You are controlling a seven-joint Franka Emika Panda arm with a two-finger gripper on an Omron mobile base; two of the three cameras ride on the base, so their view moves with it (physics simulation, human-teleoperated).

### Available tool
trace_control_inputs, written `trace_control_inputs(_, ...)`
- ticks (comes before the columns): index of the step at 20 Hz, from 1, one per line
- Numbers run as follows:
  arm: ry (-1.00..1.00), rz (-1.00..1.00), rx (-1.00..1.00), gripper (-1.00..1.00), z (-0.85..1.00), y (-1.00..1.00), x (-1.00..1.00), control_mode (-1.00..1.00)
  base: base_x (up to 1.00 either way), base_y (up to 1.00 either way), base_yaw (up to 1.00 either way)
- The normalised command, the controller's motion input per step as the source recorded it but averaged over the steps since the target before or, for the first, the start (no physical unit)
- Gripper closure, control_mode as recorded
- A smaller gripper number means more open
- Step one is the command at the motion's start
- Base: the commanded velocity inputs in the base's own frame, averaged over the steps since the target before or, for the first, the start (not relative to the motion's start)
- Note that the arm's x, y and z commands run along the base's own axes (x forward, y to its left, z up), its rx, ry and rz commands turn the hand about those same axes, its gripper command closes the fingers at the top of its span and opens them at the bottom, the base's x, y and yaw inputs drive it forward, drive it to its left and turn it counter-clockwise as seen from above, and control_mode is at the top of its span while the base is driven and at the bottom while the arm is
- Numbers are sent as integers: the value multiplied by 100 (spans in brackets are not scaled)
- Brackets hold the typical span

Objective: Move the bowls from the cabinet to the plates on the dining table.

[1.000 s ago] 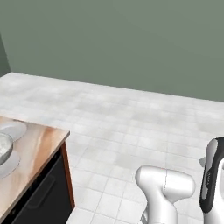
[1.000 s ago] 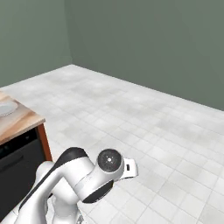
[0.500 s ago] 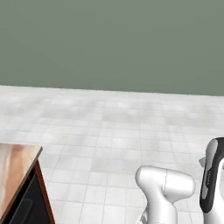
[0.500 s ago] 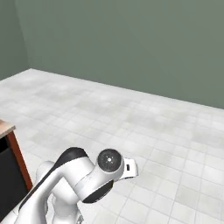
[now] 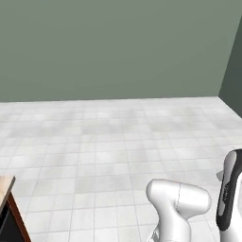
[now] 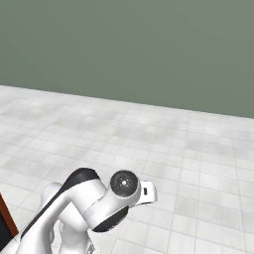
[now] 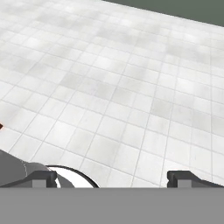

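Only a corner of the dining table point(image 5: 4, 188) shows, at the lower left of the left base view: a beige top with a reddish-brown edge. A sliver of that brown edge point(image 6: 4, 214) also sits at the lower left of the right base view. The bowls, the plates and most of the cabinet are out of view. In the hand view my gripper point(image 7: 114, 178) is open, its two dark fingertips point(image 7: 41, 177) far apart with nothing between them, over bare floor tiles. My white arm point(image 5: 179, 208) stays folded close to the base.
A pale grey tiled floor point(image 5: 118, 142) stretches ahead to a plain green wall point(image 5: 108, 47). A second, darker wall point(image 5: 234, 61) meets it in a corner at the right of the left base view.
The whole picture has shifted, so the camera has turned: the table has slid off to the left edge and a wall corner has come in at the right. Arm pose and open gripper are unchanged.
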Motion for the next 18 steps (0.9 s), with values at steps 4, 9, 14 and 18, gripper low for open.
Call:
trace_control_inputs(4, 0, 0, 0, -100, 0, 0, 0, 100, 0, 0, 0)
trace_control_inputs(9, 0, 0, 0, -100, 0, 0, 0, 100, 2, 0, 0)
trace_control_inputs(14, 0, 0, 0, -100, 0, 0, 0, 100, 38, 4, 0)
trace_control_inputs(18, 0, 0, 0, -100, 0, 0, 0, 100, 81, 15, -2)
